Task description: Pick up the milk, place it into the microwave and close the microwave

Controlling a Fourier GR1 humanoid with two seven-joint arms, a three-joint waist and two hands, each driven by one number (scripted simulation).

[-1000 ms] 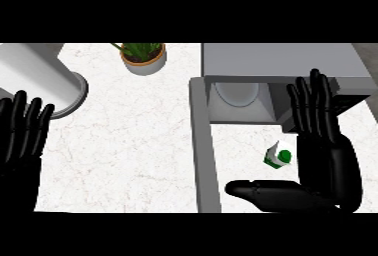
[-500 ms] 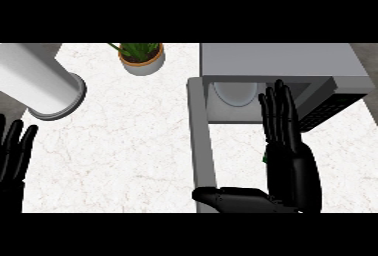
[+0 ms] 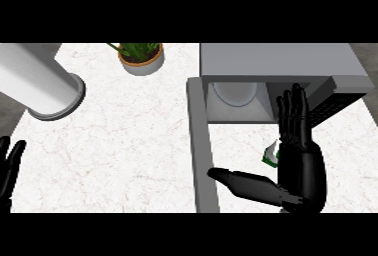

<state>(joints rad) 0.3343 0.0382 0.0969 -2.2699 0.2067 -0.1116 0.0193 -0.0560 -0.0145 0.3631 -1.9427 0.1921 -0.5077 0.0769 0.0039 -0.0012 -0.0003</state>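
**Right robot hand flat beside the milk, in front of the open microwave**

The right robot hand (image 3: 301,167) fills the lower right of the frame. Its fingers (image 3: 294,112) are straight and held close together, pointing toward the top of the frame, and their tips overlap the lower right corner of the microwave's opening. The thumb (image 3: 247,183) juts out to the left, well apart from the fingers, so the hand is spread and holds nothing.

The milk (image 3: 272,154) is a small white and green carton standing on the desk (image 3: 133,150), just at the left edge of the palm and above the thumb. Most of it is hidden behind the hand; whether the hand touches it cannot be told.

Above the carton, the microwave (image 3: 277,59) sits in the upper right of the frame, a grey box with its cavity open toward the hand. A pale round plate (image 3: 235,94) lies inside the cavity. The microwave door (image 3: 201,150) hangs open as a long grey strip running down the frame from the left side of the opening, just left of the thumb.

The left robot hand (image 3: 9,167) shows at the lower left edge, fingers straight and pointing up, resting open.

Further out, a potted plant (image 3: 142,57) stands at the top centre, and a large white cylinder (image 3: 37,85) lies tilted at the upper left.
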